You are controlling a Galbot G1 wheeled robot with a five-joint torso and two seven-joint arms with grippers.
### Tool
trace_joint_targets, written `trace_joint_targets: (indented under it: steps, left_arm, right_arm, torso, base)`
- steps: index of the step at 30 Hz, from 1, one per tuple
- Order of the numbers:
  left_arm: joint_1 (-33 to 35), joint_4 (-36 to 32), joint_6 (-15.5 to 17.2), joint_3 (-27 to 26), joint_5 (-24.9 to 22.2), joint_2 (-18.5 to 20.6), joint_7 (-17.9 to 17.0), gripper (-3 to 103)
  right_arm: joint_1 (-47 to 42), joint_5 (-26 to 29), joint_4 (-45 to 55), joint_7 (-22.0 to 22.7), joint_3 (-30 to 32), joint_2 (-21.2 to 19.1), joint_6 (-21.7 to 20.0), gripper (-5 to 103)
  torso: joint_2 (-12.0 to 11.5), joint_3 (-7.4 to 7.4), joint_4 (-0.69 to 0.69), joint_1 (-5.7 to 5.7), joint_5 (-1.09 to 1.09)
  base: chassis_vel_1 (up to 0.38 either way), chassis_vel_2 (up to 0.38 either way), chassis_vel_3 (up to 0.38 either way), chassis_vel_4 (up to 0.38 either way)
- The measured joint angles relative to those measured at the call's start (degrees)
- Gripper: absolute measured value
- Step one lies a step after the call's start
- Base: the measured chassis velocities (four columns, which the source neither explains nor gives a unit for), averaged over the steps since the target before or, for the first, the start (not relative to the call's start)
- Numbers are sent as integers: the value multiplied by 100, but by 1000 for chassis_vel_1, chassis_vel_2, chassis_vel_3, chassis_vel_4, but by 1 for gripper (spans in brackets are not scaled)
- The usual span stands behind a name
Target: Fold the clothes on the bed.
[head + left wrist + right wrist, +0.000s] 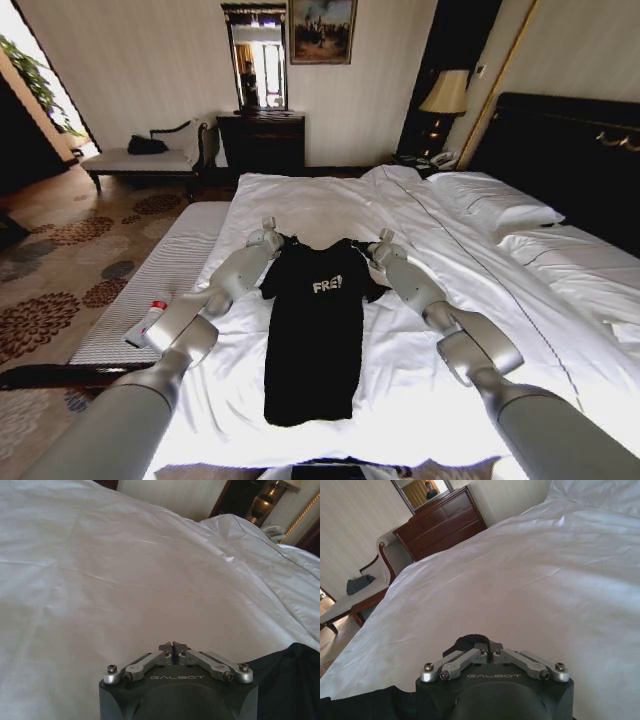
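Bed [330, 205] takes most of the head view, white sheets, pillows off at 2 o'clock under the dark headboard. I've got the robot parked at the long side, both arms reaching forward over the mattress

Black T-shirt [312, 335] lies flat dead centre, collar toward 12, hem toward 6, white lettering up. Body looks narrow, sides not tucked in yet, so my guess is we're pre-fold with the lengthwise step next. Sleeves bunch out at the shoulders, one under each arm

Left gripper [268, 232] sits at the shirt's 10 o'clock shoulder. On its wrist view the left gripper [173, 646] has its fingertips pressed together, nothing visible between them, black cloth just off to one side. Still, closed on the shirt's shoulder, going by the head view

Right gripper [381, 243] at the 2 o'clock shoulder. Wrist view: right gripper [487, 645] closed too, with a dark fold of fabric at the tips, looks pinched on the shirt. Symmetric placement makes sense, one corner each to lift the top evenly

Grey striped bench [165, 275] at 9 o'clock, small white bottle [147, 322] with red cap lying on it, not part of this
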Motion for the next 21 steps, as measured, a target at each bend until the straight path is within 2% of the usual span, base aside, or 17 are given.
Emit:
trace_joint_targets:
  steps: [1,4,12,13,15,17,18,19,21]
  left_arm:
    - [0,0,0,0,0,0,0,1]
    - [-20,180,-48,-171,387,-118,-4,1]
    - [79,214,-101,-286,601,-119,-28,1]
    - [118,201,-101,-330,632,-125,-48,1]
    - [170,160,-95,-362,672,-134,-66,1]
    - [230,126,-50,-463,765,-195,-157,0]
    - [230,126,-50,-463,765,-195,-157,0]
    - [242,131,-22,-532,817,-229,-193,6]
    - [246,137,-11,-566,845,-243,-208,6]
  right_arm:
    - [0,0,0,0,0,0,0,0]
    - [-109,-198,-12,-4,146,7,159,0]
    - [-230,-403,-51,-99,192,42,304,0]
    - [-242,-430,-74,-108,196,59,321,-3]
    - [-274,-456,-79,-109,203,80,325,1]
    - [-346,-507,-29,-96,204,89,303,12]
    - [-346,-507,-29,-96,204,89,303,12]
    - [-373,-515,8,-67,202,83,269,16]
    - [-385,-518,25,-51,193,75,248,16]
  torso:
    - [0,0,0,0,0]
    - [0,0,-2,0,0]
    - [0,0,0,0,0]
    - [1,0,0,0,0]
    - [0,0,1,0,0]
    - [0,0,-2,0,0]
    - [0,0,-2,0,0]
    - [0,0,-2,0,0]
    - [0,0,-3,0,0]
  base:
    - [0,0,0,0]
    - [0,0,0,0]
    - [0,0,0,0]
    - [0,0,0,0]
    - [0,0,0,0]
    - [0,0,0,0]
    - [0,0,0,0]
    - [0,0,0,0]
    - [0,0,0,0]
